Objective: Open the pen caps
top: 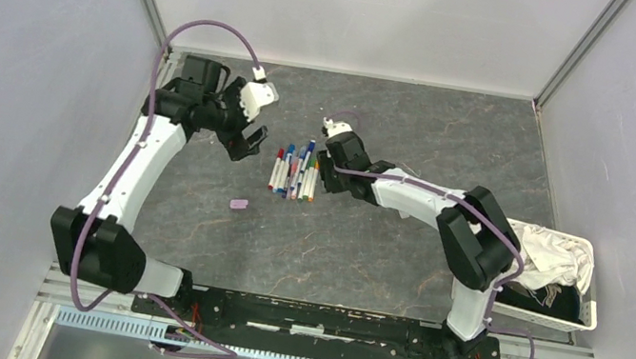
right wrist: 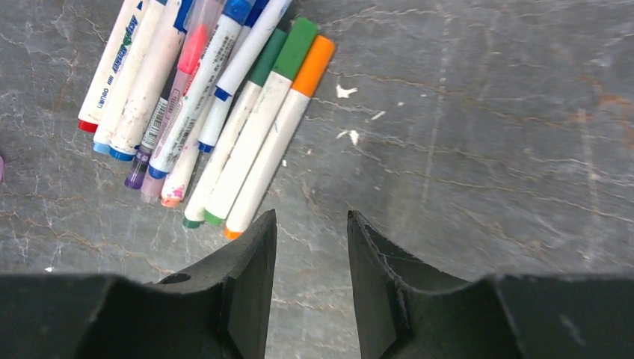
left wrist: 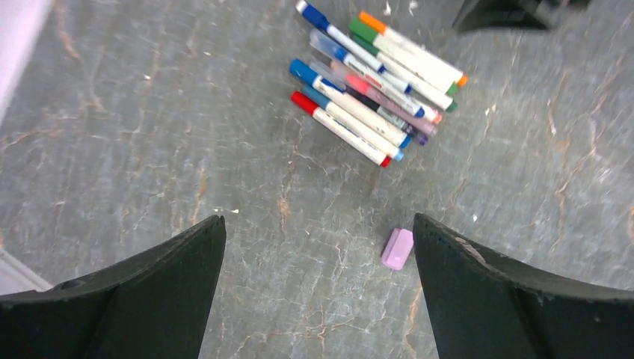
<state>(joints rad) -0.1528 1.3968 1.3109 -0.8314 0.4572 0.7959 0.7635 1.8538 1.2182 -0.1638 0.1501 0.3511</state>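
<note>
Position of work: the pens (top: 294, 173) lie in one tight bundle at mid-desk (top: 377, 266), some overlapping. Their long axes run near-to-far with a slight slant. The pen caps (right wrist: 316, 66) sit at the far ends, the small coloured plugs at the near ends. Every cap that shows is seated on its barrel; none is judged opened.

Right pincer (right wrist: 310, 217): its jaws stand a narrow gap apart with nothing between them. The bundle lies up and to the left of it in its own view. The orange pen, outermost on that flank, has its plug end just beside the left fingertip; no contact is visible.

Left pincer (left wrist: 318, 221): its jaws are spread wide and hold nothing. It stands well apart from the bundle, on the bundle's left. The right arm is plainly the nearer.

Count:
- Pens: twelve plug ends in the right wrist view.
- Caps: at least eight can be told apart in the left wrist view. The rest are buried in the overlap.
- Lilac piece (left wrist: 397, 248): one, short and loose, lying apart to the near left of the bundle. Whether it is a cap cannot be told.
- Basket (top: 589, 319): one white, at the right edge, holding a cloth (top: 553, 255).

Assessment: the orange pen is the likeliest first pick. A pull along the long axis would need one pincer on the barrel and the other on the cap. The packed neighbours may be disturbed.
</note>
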